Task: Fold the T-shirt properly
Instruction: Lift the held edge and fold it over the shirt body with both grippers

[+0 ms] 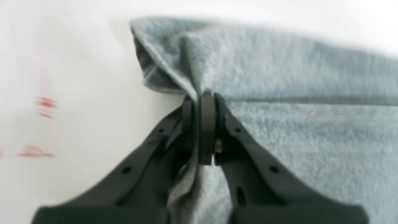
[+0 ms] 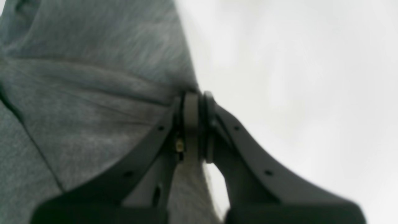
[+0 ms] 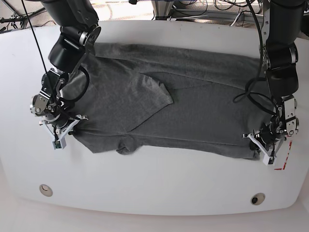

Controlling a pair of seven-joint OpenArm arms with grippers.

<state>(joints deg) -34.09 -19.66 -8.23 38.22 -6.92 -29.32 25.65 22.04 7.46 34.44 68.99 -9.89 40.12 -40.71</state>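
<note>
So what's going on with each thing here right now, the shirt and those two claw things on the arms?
T-shirt: spread on the white table, part-folded lengthwise, one sleeve flap lying over the middle.
Left end effector: shut on the T-shirt, pinching a corner at its near edge.
Right end effector: shut on the T-shirt, pinching its edge at the other end.
Red marks: on the table beside the left end effector, uncovered.

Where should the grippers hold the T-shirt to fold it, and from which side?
By the near hem's two end corners, from the table's near side. The T-shirt lies flat, spread crosswise, so gripping both ends probably lets the edge lift evenly. That grip is already set: the left gripper is shut on one corner's bunched cloth and the right gripper on the cloth edge at the other end.
</note>
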